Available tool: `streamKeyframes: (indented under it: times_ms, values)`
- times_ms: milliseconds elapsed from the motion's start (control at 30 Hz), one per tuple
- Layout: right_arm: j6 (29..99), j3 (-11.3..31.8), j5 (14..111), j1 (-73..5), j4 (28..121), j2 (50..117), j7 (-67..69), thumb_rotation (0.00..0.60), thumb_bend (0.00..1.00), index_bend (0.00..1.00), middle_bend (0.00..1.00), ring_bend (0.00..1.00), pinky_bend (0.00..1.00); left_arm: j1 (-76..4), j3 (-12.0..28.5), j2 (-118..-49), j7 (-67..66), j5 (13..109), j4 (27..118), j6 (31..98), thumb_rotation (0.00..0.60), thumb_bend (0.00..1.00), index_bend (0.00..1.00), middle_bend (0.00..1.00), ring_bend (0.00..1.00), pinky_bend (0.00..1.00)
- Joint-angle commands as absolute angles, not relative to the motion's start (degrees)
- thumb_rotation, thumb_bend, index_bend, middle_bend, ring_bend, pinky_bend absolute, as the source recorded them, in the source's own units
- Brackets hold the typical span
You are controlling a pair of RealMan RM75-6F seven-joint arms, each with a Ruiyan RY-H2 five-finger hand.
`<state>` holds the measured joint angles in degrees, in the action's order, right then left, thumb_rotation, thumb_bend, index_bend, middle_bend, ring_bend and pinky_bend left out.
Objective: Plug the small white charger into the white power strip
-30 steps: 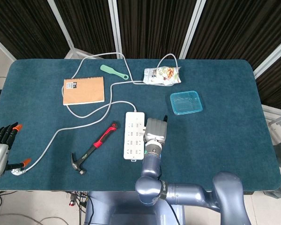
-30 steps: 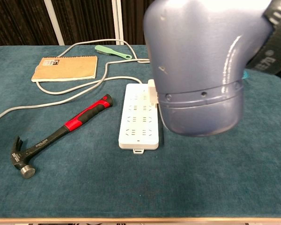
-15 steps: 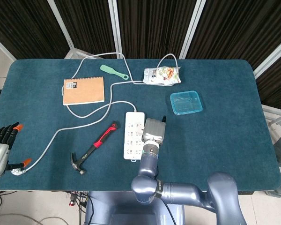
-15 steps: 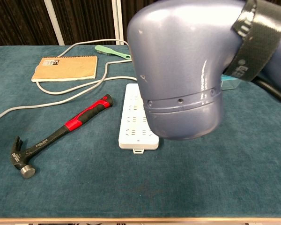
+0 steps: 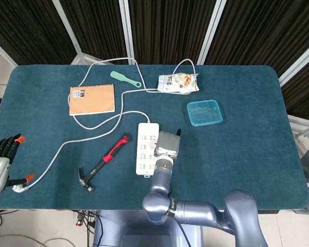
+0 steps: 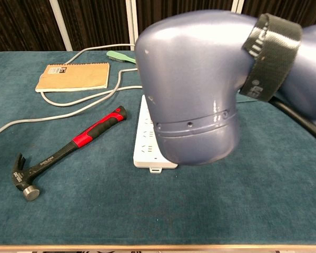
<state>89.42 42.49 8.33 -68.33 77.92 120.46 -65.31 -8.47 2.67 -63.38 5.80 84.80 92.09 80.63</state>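
Shifting leftward since the earlier frames, the right arm's elbow now blocks more of the chest view, and the right hand (image 5: 166,145) sits over the right edge of the white power strip (image 5: 146,154) rather than beside it. Whether that hand is clenched on the small white charger cannot be told: its back hides the fingers and the charger itself. Nearest, at the tabletop's (image 5: 247,154) left edge, the left hand (image 5: 1,159) rests released, fingers apart. Beyond lie the hammer (image 5: 102,162), then the strip, and farther off the notebook (image 5: 91,99). Judging by this, the insertion step is under way; next the plug would need aligning with a socket and pressing straight down.
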Motion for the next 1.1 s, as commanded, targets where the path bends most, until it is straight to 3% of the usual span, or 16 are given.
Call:
streamKeyframes:
  times_ms: [33, 1100]
  values:
    - [89.3, 42.4, 8.59, -68.51, 77.61, 120.68, -65.19, 0.6, 0.72, 0.85, 0.75, 0.41, 0.0, -8.49, 2.67, -63.36, 5.88, 84.79, 92.08, 80.61, 0.6, 0.0, 0.0, 0.0, 0.0, 0.0]
    - [85.37, 40.6, 10.59, -68.49, 72.14, 124.12, -64.05, 0.6, 0.72, 0.86, 0.76, 0.42, 0.0, -8.71, 2.75, -62.92, 7.25, 84.41, 92.32, 80.16, 0.6, 0.0, 0.0, 0.0, 0.0, 0.0]
